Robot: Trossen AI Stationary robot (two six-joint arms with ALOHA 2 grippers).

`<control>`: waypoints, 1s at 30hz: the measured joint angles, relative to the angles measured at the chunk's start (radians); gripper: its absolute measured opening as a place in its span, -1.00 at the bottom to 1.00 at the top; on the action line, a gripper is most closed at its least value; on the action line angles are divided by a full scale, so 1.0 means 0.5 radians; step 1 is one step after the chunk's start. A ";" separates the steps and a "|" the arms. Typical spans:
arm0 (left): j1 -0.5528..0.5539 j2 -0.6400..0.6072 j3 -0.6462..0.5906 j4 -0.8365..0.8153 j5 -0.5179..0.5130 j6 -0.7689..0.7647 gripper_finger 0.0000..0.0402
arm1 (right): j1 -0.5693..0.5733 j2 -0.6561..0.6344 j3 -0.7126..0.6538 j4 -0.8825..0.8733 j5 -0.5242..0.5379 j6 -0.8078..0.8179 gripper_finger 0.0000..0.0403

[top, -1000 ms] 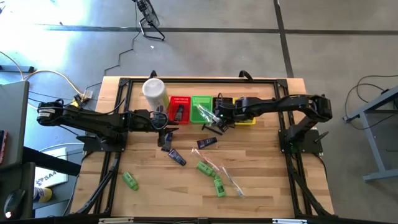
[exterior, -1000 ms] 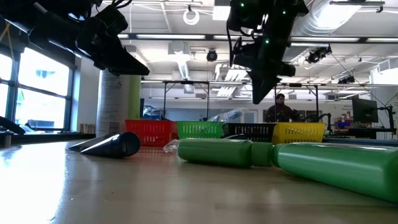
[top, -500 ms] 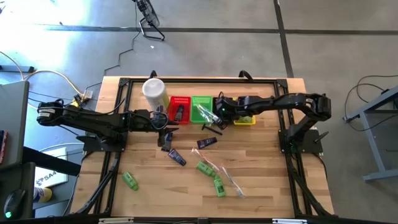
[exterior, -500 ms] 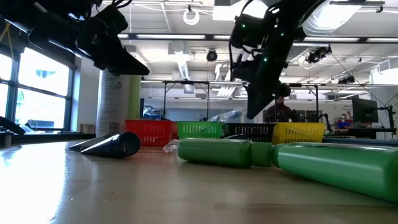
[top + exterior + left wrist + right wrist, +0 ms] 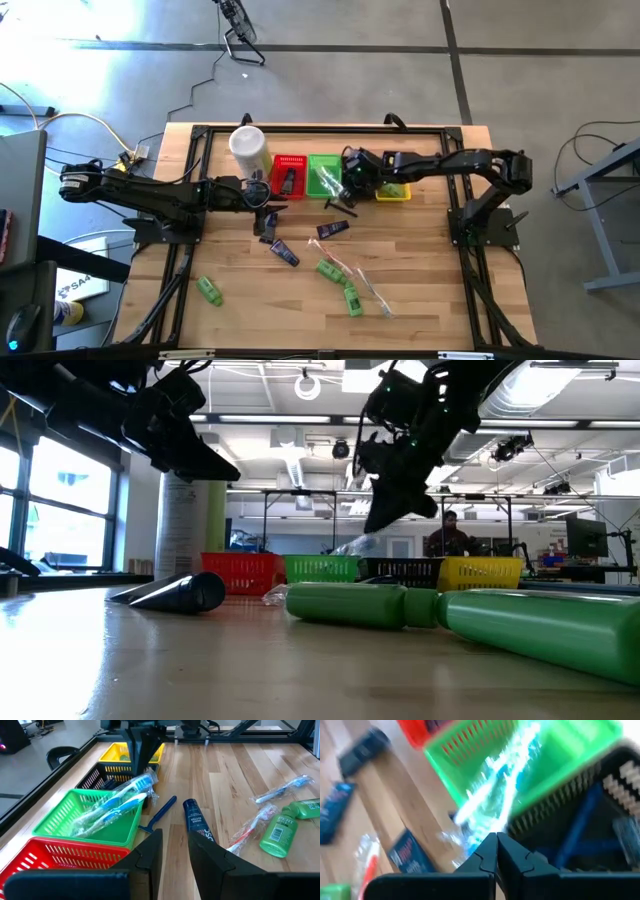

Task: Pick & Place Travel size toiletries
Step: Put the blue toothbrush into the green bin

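Note:
My right gripper [image 5: 496, 844] is shut and empty. It hovers tilted over the edge between the green basket [image 5: 322, 163] and the black basket [image 5: 102, 779], above clear-wrapped sticks [image 5: 117, 802] that lie in the green basket with their ends over its rim. My left gripper [image 5: 175, 851] is open with a narrow gap, above the table in front of the red basket [image 5: 289, 175]. A navy tube [image 5: 197, 822] and a blue razor [image 5: 161, 812] lie on the wood ahead of it. Green mini bottles [image 5: 338, 280], another green bottle [image 5: 208, 290] and wrapped sticks [image 5: 370, 290] lie nearer the table's near edge.
The yellow basket [image 5: 396, 191] ends the basket row at the far side. A tall white canister [image 5: 248, 148] stands left of the red basket. Two more dark tubes [image 5: 278, 250] lie below my left gripper. A black frame rail [image 5: 320, 128] borders the table.
My right gripper has moved toward the table's left, from over the black and yellow baskets to the green basket's edge, tipping more slanted as it went. It has stayed shut. The left arm and the items on the table have kept still.

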 joint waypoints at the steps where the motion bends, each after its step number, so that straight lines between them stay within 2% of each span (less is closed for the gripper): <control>1: 0.000 0.000 0.000 0.000 0.000 0.000 -0.56 | 0.007 0.000 0.000 0.058 0.014 -0.012 -0.99; 4: 0.000 0.000 0.000 0.000 -0.001 0.000 -0.56 | 0.014 0.000 0.003 0.144 0.019 -0.018 -0.99; 7: 0.000 0.000 0.000 0.000 0.000 0.000 -0.56 | 0.013 -0.001 0.003 0.051 0.047 -0.001 -0.99; 11: 0.000 0.000 0.000 0.000 0.000 0.000 -0.56 | 0.019 -0.001 0.003 -0.122 0.158 0.044 -0.99; 18: 0.000 0.000 0.000 0.009 0.000 0.000 -0.56 | 0.067 -0.060 0.003 -0.091 0.394 -0.017 -0.99; 24: 0.000 0.000 0.000 0.002 0.000 0.001 -0.56 | 0.043 -0.156 0.003 -0.220 0.410 0.039 -0.99; 30: 0.000 0.001 0.000 0.002 0.000 0.000 -0.56 | 0.031 -0.145 0.002 -0.451 0.405 0.106 -0.99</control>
